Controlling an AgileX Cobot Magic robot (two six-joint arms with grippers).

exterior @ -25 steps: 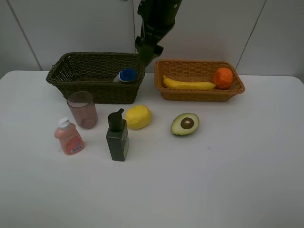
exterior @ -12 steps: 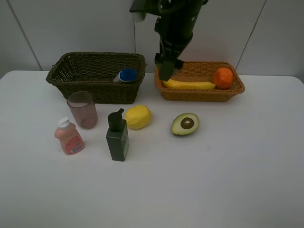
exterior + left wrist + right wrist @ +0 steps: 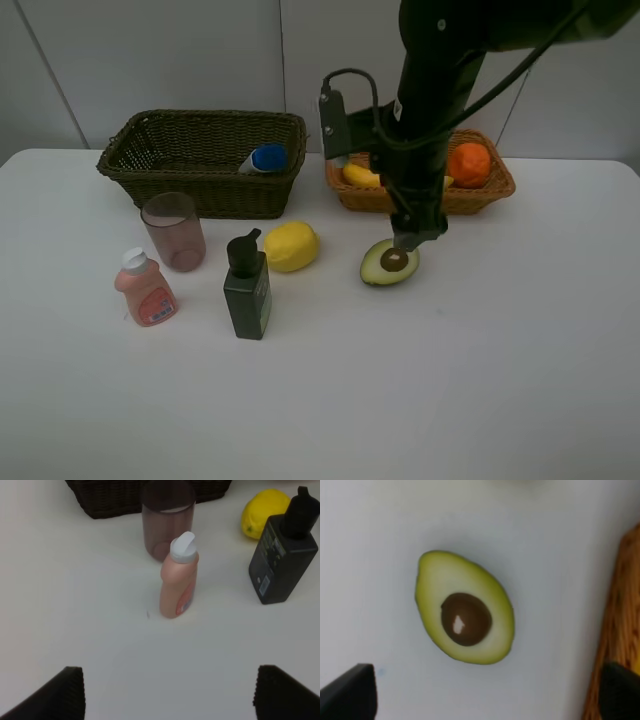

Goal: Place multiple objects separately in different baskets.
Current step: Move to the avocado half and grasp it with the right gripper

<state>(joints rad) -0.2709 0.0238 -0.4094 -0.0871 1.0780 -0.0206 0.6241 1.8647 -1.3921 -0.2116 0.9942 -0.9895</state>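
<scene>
Our right gripper (image 3: 415,241) hangs wide open just above the halved avocado (image 3: 378,266), lying cut side up on the table (image 3: 500,350) near the light basket (image 3: 482,200), and we fear the smooth half may slip out if the fingers (image 3: 350,692), hard to see here, pinch off-centre.

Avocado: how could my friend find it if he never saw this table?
Find the white table, then the light orange basket at the back. Just in front of it lies the avocado, cut in half, face up. Unlike the yellow lemon beside it, it is pale green with a brown pit in the middle.
</scene>
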